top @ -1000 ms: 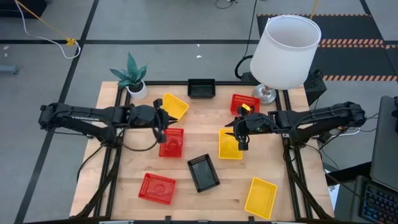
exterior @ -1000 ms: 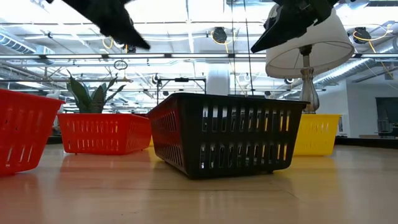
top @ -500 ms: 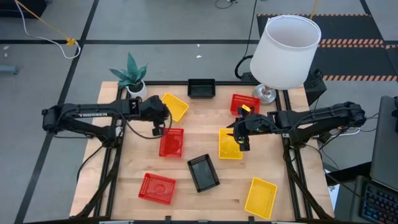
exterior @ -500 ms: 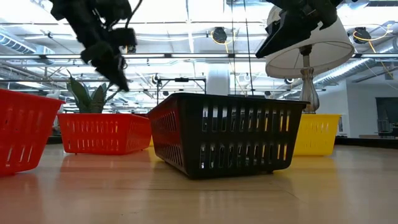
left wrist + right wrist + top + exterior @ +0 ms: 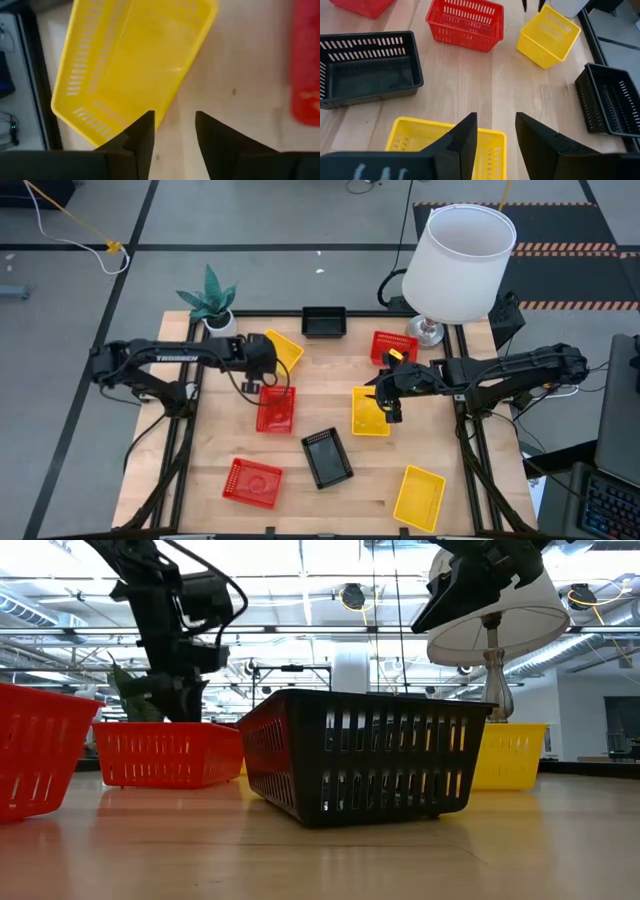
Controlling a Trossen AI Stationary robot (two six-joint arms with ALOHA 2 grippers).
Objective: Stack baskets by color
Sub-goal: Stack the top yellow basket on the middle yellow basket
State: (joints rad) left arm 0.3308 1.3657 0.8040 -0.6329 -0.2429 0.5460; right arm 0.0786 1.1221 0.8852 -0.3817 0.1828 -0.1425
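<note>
Several baskets lie scattered on the wooden table. My left gripper (image 5: 270,377) (image 5: 174,116) is open and points steeply down beside the near wall of the far-left yellow basket (image 5: 283,350) (image 5: 135,60), one finger over that rim and the other over bare wood. A red basket (image 5: 275,408) (image 5: 306,65) lies just nearer. My right gripper (image 5: 386,408) (image 5: 495,117) hangs open above the far rim of the centre yellow basket (image 5: 370,415) (image 5: 445,145), apart from it. In the low view my left gripper (image 5: 178,690) stands behind the red basket (image 5: 168,753).
Other baskets: black (image 5: 324,321) at the far edge, red (image 5: 393,346) at the far right, black (image 5: 327,457) in the middle, red (image 5: 251,481) near left, yellow (image 5: 419,497) near right. A white lampshade (image 5: 462,250) and a potted plant (image 5: 213,305) stand at the far corners.
My left gripper has swung from above the red basket toward the table's far edge, to the near wall of the yellow basket. It has come down and tipped to point steeply down. My right arm has kept still.
</note>
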